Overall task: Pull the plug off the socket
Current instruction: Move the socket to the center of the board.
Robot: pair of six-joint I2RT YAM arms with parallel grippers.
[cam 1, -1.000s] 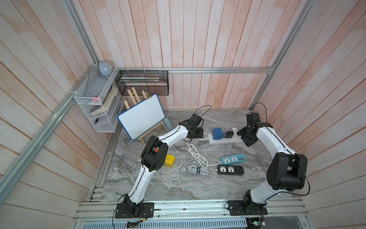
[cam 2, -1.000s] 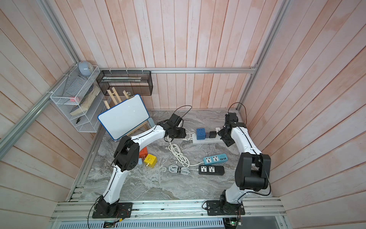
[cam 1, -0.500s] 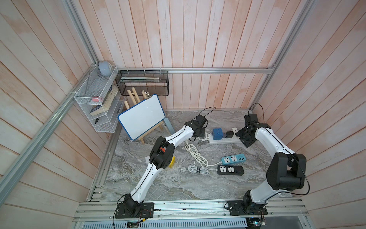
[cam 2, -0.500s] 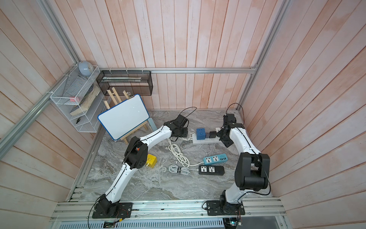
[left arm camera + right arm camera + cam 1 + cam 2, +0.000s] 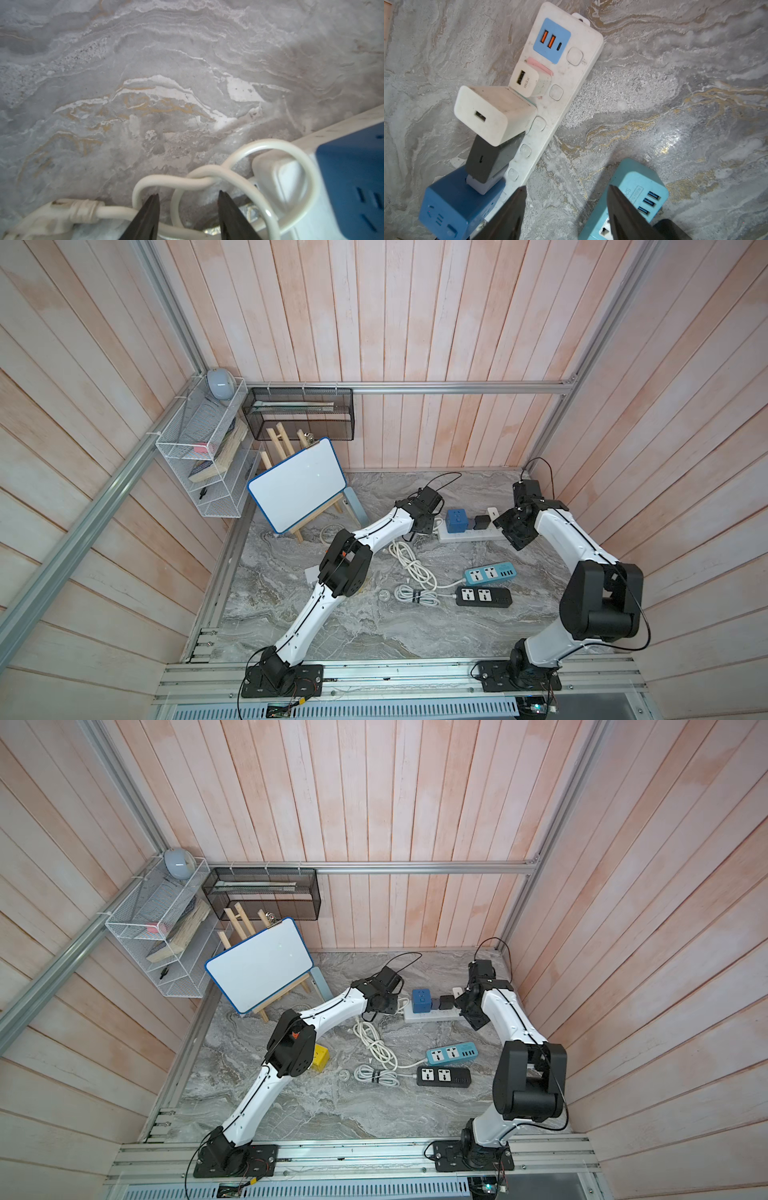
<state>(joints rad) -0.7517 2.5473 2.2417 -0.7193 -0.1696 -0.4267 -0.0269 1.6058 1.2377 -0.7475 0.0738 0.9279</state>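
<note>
A white socket strip [image 5: 571, 87] lies on the marble top at the back, in both top views [image 5: 469, 534] [image 5: 432, 1014]. Plugged into it in a row are a blue cube [image 5: 452, 205], a black plug [image 5: 490, 158], a large white plug [image 5: 494, 114] and a small white plug [image 5: 527, 80]. My right gripper [image 5: 566, 188] is open over bare marble beside the strip's long edge, holding nothing. My left gripper [image 5: 188, 197] is open at the strip's cord end [image 5: 286, 172]. A loop of the white cord [image 5: 207, 178] lies between its fingers, and they are not closed on it.
A teal power strip [image 5: 490, 574] and a black one [image 5: 483, 596] lie nearer the front, next to coiled white cable [image 5: 409, 568]. A whiteboard on an easel [image 5: 297, 489] stands back left, wire shelves hang on the walls, and a yellow block [image 5: 320, 1057] sits by the left arm.
My left arm has moved right, toward the strip's cord end, and its jaws have narrowed a little. The right arm has barely moved.
</note>
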